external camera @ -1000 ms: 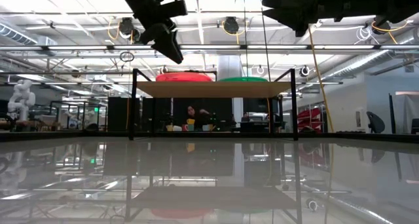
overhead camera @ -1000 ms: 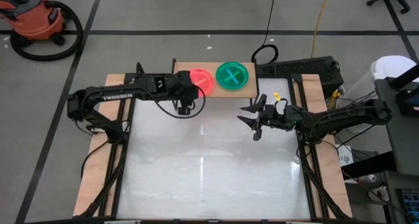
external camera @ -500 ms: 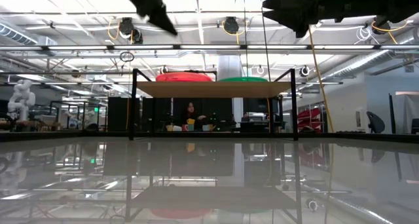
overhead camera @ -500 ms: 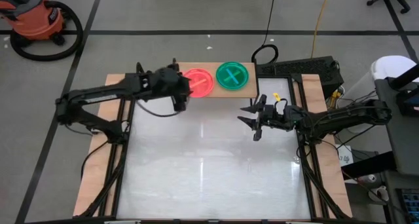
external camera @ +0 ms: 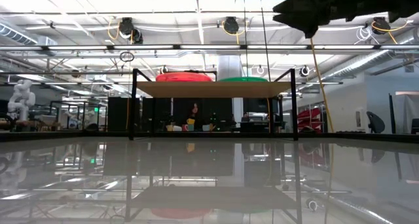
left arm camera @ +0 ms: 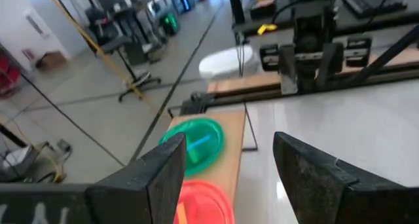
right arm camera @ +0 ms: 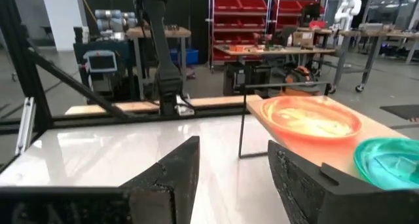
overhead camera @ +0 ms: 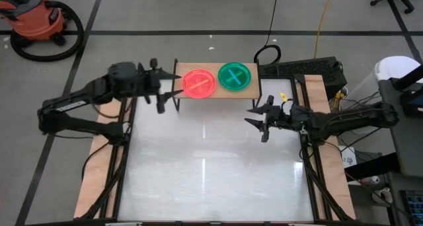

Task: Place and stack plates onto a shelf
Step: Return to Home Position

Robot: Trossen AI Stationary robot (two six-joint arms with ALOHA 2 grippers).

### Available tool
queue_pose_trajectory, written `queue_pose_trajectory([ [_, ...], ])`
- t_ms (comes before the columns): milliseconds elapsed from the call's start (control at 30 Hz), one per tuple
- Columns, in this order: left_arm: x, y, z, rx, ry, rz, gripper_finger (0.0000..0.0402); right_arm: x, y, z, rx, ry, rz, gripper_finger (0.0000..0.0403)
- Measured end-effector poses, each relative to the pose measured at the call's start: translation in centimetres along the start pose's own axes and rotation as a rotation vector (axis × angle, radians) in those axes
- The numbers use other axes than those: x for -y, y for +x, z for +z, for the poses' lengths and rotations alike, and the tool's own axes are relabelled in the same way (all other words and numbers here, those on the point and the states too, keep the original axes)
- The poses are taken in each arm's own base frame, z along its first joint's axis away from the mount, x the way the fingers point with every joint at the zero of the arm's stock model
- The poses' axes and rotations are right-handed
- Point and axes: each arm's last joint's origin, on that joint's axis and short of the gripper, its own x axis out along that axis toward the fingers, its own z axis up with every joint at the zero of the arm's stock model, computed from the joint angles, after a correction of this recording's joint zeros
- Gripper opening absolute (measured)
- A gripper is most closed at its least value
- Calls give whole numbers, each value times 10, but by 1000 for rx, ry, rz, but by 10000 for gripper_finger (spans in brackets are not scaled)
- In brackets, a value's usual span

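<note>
The shelf (overhead camera: 254, 88), a light-wood board on thin black legs, stands at the table's far edge. On it lie a pink-red plate (overhead camera: 198, 82) on the left and a green plate (overhead camera: 235, 76) on the right. In the low view the pink-red plates (external camera: 186, 76) form a thicker pile than the green ones (external camera: 243, 79). My left gripper (overhead camera: 170, 87) hangs open just left of the shelf, high up, pointing at it. In its wrist view my left gripper (left arm camera: 229, 142) has nothing between its fingers. My right gripper (overhead camera: 254, 120) is open near the shelf's right end, empty.
The white tabletop (overhead camera: 211, 173) stretches from the shelf to the near edge. Black frame rails (overhead camera: 310, 180) run along both sides. A dark box (overhead camera: 310, 71) and cables sit beyond the shelf's right end. An orange vacuum (overhead camera: 36, 18) stands on the floor at far left.
My left gripper has drawn back from over the pink-red plate toward the table's left edge and risen, tipping up toward level; it has left the low view. The pink-red plate, half covered before, now lies in full view on the shelf.
</note>
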Motion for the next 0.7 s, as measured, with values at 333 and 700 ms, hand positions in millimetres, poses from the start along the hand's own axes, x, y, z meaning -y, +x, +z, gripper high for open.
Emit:
queue_pose_trajectory([
  [333,19,-36,-46,233,-23,53,234,7,-29,12,13,12,1,162],
  [700,45,-49,-123,343,-105,74,234,11,-47,6,-65,19,-2,162],
])
